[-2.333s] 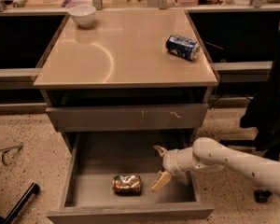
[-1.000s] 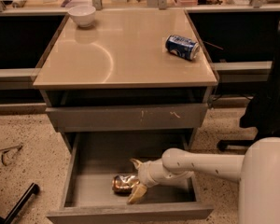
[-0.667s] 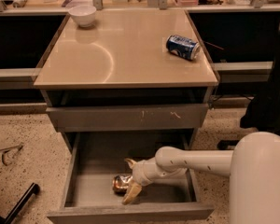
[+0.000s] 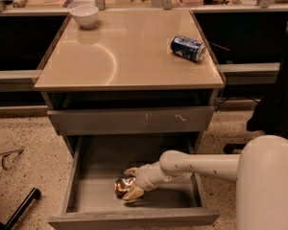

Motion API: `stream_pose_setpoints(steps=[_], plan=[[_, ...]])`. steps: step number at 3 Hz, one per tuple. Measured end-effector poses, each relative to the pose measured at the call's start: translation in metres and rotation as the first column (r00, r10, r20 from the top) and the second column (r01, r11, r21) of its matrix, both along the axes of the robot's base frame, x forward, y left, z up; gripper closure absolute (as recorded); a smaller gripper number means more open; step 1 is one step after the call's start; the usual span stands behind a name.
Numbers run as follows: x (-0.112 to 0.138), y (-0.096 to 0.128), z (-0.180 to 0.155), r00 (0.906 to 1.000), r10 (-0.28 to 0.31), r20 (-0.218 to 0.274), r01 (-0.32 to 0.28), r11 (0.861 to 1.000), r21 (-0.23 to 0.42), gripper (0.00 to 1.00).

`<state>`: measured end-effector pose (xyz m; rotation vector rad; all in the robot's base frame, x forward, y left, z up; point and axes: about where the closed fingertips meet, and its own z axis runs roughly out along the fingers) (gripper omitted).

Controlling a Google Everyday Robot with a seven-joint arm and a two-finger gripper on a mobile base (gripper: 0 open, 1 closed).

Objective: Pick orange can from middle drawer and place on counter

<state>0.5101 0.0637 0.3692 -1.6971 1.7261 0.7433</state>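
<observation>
The orange can [image 4: 120, 187] lies on its side on the floor of the open middle drawer [image 4: 98, 164], near the front. My gripper [image 4: 129, 184] reaches in from the right, low inside the drawer. Its two pale fingers [image 4: 131, 171] are at the far and near sides of the can, closing on it. The can rests on the drawer floor. My white arm [image 4: 201, 166] runs from the lower right into the drawer. The glossy beige counter [image 4: 125, 56] is the cabinet top above.
A blue-and-white can [image 4: 187, 48] lies on its side at the counter's right. A white bowl [image 4: 84, 15] stands at its back left. A closed scratched drawer front [image 4: 129, 120] overhangs the open drawer. A dark shape [image 4: 278, 99] stands at right, a black bar [image 4: 19, 210] on the floor at left.
My gripper moved left along the drawer to the orange can. Its fingers came around the can and are narrowing onto it.
</observation>
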Motion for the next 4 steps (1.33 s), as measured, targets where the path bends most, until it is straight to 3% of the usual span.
stream_pose_setpoints(steps=[1,2,3,4], plan=[[0.000,0.000,0.000,1.0000,0.000,0.000,0.000,1.000,0.000,0.65],[-0.001,-0.008,0.032,0.9993,0.004,0.038,-0.005,0.999,0.033,0.88],[-0.006,-0.016,0.097,0.9929,0.009,0.119,-0.016,0.998,0.053,1.00],[-0.010,-0.021,0.182,0.9695,0.026,0.244,-0.037,0.999,0.039,1.00]])
